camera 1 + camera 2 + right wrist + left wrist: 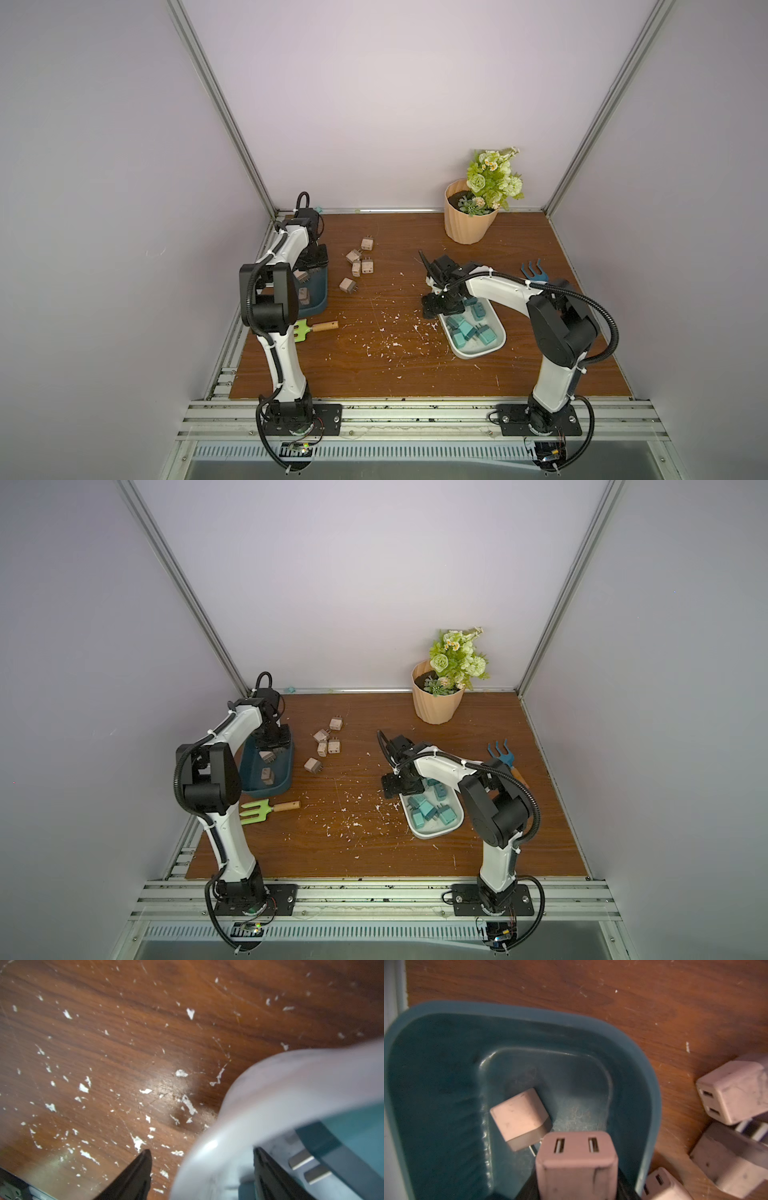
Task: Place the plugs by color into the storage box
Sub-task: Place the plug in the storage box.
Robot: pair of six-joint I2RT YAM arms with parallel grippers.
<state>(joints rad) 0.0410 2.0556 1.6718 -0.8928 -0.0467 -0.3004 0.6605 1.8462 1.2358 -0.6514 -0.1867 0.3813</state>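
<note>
Left gripper hangs over the far end of the dark bin, which sits at the table's left edge. It pinches a pink plug, socket slots facing the wrist camera, held clear of the bin floor. The fingers are mostly hidden behind the plug. A second pink plug lies tilted on the bin floor, prongs toward the held one.

Five loose pink plugs lie clustered on the table, just beside the bin on the side toward the table's middle.

Right gripper is spread wide and empty. It straddles the rim of the white tray at the corner nearest the table's middle. One finger is over bare wood and the other is inside the tray. Teal plugs are piled in the tray, some hidden under the arm. One teal plug shows two prongs beside the inner finger.

White flecks are scattered between the arms. A green hand fork lies in front of the bin. A blue hand fork lies behind the right arm. A flower pot stands at the back wall.
</note>
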